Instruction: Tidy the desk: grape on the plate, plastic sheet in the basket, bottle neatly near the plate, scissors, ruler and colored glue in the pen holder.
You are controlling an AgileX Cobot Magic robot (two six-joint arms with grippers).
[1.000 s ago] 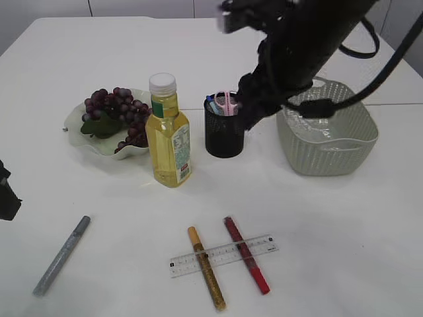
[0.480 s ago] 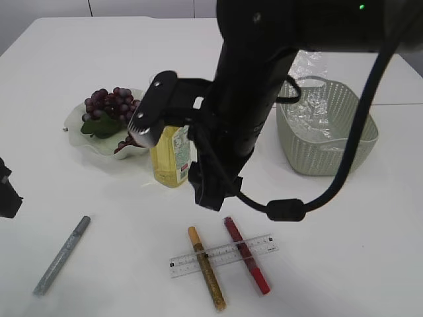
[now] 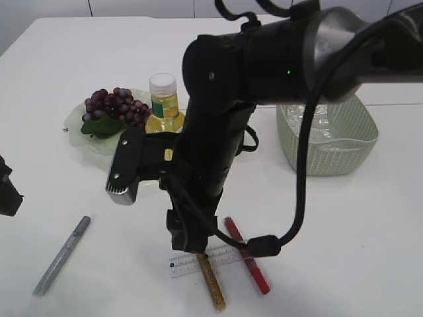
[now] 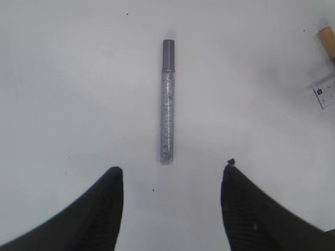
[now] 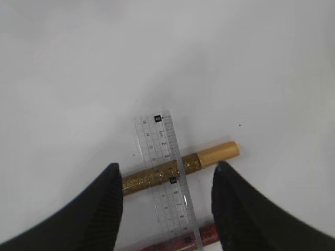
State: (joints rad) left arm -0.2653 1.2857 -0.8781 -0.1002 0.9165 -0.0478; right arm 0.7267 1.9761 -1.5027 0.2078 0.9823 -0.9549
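So we count the grape (image 3: 114,107) as settled on the plate (image 3: 80,135) with the bottle (image 3: 163,99) just beside that plate, while the ruler (image 5: 166,172), lying across the gold glue pen (image 5: 178,167) and the red one (image 3: 247,256), and the silver pen (image 4: 167,102) well off to the plate's near side, wait on the desk (image 3: 357,251). Both the left gripper (image 4: 171,180) and right gripper (image 5: 165,180) stand partly open and empty (only ruler numerals read clearly; the bottle's label is too small).
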